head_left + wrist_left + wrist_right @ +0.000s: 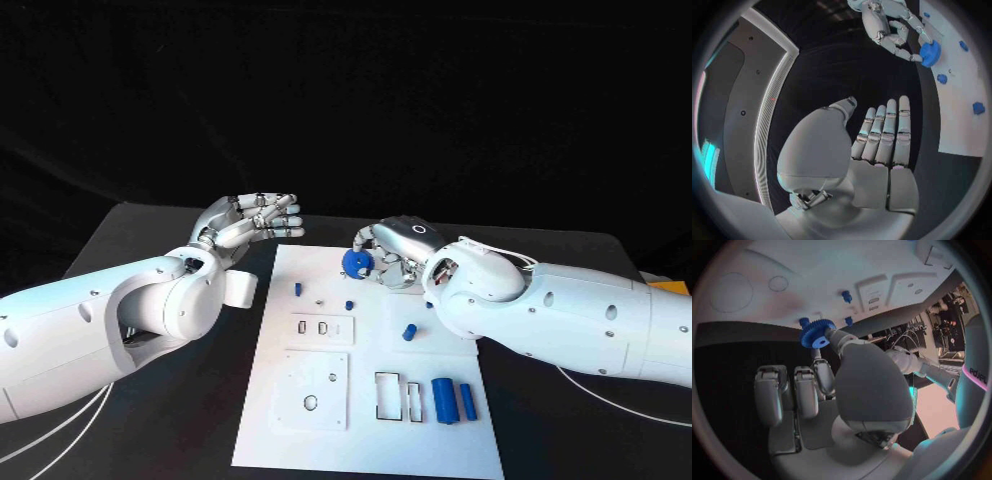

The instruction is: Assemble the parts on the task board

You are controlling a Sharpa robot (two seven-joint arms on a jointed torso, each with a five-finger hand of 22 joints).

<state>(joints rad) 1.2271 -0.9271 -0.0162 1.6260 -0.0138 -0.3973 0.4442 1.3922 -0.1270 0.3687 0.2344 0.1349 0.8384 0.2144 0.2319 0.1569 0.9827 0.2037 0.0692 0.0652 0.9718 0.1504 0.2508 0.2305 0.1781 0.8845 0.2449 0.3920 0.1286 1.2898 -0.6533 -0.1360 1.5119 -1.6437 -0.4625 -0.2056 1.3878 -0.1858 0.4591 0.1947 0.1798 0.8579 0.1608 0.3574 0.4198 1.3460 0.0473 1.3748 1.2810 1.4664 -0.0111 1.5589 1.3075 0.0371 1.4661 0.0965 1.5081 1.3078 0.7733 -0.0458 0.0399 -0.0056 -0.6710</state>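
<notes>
The black table carries the white task board lengthwise down its middle, and behind the table's far edge there is only a dark backdrop. Nearest on the board, two blue cylinders lie side by side just beside an empty rectangular slot, with a round hole to their left. Farther along lie a small blue block and a plate with small slots, then two short blue pegs standing apart near the board's left side. At the board's far end the right hand pinches a blue gear between fingertips, just above the board; the right wrist view shows its toothed rim and centre bore. The left hand hovers off the board's far left corner, holding nothing, fingers held straight and close together. A small oval mark on the back of the right hand is too small to read.
</notes>
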